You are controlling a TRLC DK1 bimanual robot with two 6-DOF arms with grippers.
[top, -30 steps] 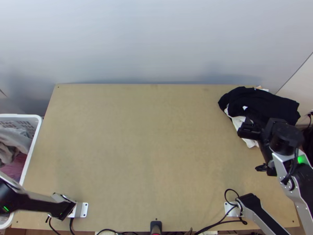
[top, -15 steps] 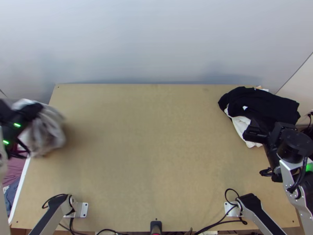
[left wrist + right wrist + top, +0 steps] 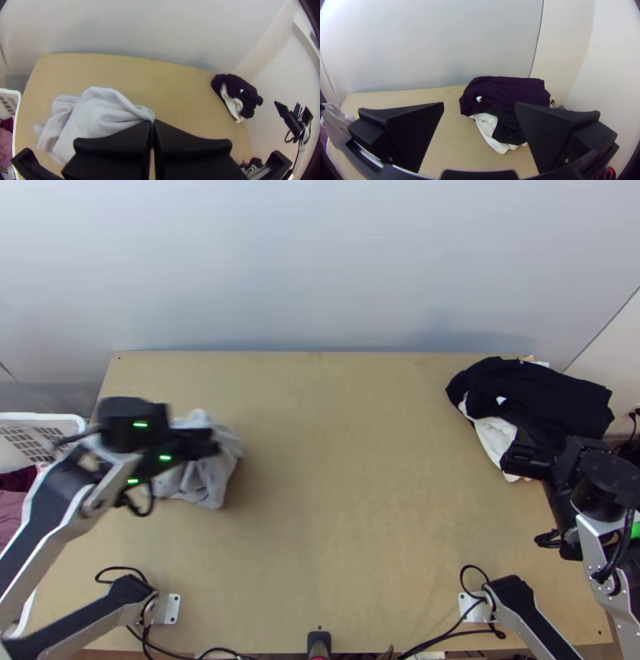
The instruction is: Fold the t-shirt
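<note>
Since spreading presumably needs room, left gripper [image 3: 153,122] pinches the bunched pale-grey t-shirt [image 3: 96,116] inward of the worktop's [image 3: 360,500] left edge; right gripper [image 3: 479,103], parted wide, is near the right edge.

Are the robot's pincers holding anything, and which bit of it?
The left pincer holds the bunched pale cloth by a bit at its edge; which edge, I can't tell. The right pincer is open and empty.

L tool [image 3: 213,442] at bunched gry cloth [image 3: 210,480] over tbl [image 3: 360,500].
</note>
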